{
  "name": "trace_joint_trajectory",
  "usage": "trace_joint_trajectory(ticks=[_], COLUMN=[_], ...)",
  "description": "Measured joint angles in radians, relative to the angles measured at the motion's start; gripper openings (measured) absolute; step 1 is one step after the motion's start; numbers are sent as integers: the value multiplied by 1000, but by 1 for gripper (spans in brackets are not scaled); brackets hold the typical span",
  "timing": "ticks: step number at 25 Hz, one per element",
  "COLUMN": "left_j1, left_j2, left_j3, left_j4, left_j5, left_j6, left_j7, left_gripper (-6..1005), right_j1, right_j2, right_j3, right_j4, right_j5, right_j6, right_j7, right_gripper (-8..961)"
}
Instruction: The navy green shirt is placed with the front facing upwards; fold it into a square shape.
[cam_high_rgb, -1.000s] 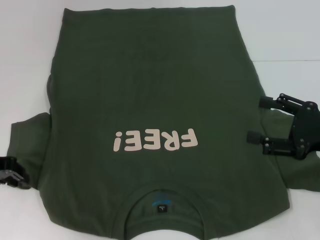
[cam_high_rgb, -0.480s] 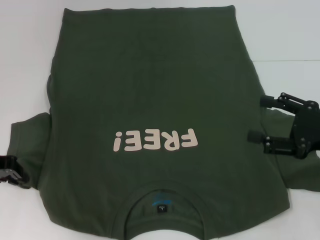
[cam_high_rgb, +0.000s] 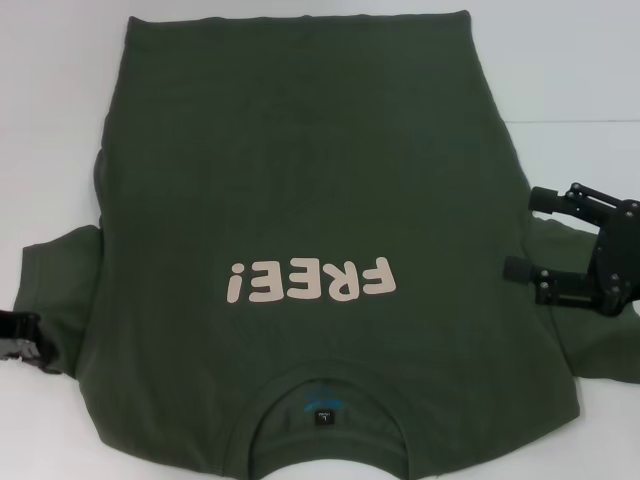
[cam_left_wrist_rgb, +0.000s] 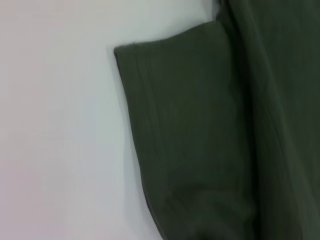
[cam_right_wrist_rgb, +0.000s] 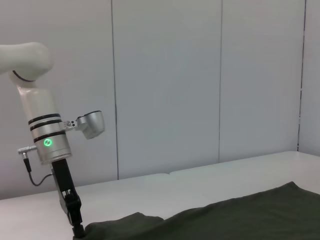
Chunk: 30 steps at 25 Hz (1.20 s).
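The navy green shirt (cam_high_rgb: 300, 180) lies flat and front up on the white table, with its collar (cam_high_rgb: 325, 390) nearest me and the pale "FREE!" print (cam_high_rgb: 310, 282) upside down. My right gripper (cam_high_rgb: 527, 232) is open, with its two fingers spread over the shirt's right side by the right sleeve (cam_high_rgb: 590, 345). My left gripper (cam_high_rgb: 20, 340) shows only partly at the picture's edge, at the hem of the left sleeve (cam_high_rgb: 60, 290). The left wrist view shows that sleeve (cam_left_wrist_rgb: 190, 140) flat on the table. The right wrist view shows the left gripper (cam_right_wrist_rgb: 75, 220) down at the shirt's edge (cam_right_wrist_rgb: 240, 220).
The white table (cam_high_rgb: 50, 100) shows bare to the left, behind and right of the shirt. A seam in the table (cam_high_rgb: 575, 122) runs at the back right. A pale panelled wall (cam_right_wrist_rgb: 165, 75) stands behind the table.
My right gripper has drifted a little to the right, away from the shirt's middle. My left gripper has slid slightly left, further out of the picture. The shirt has not moved.
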Motion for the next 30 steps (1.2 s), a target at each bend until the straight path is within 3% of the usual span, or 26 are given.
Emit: trace_joint_trajectory(ticks=[7, 14, 23, 30], left_j1=[-4, -1, 1, -17], left_j2=[-1, -18, -61, -85], left_j3=[4, 4, 6, 6], left_j4=[6, 73, 228, 286], left_j5=[-3, -8, -10, -12], left_j6=[0, 44, 155, 200], left_j7=[2, 18, 62, 79], left_gripper=[11, 12, 13, 14], right_j1=[-1, 0, 6, 0], right_j2=[0, 0, 0, 0], right_j3=[0, 0, 0, 0], right_j4=[0, 0, -1, -1], right_j5=[0, 0, 5, 24], right_j6=[-1, -1, -2, -9], right_j7=[0, 0, 0, 0], right_gripper=[945, 945, 945, 944])
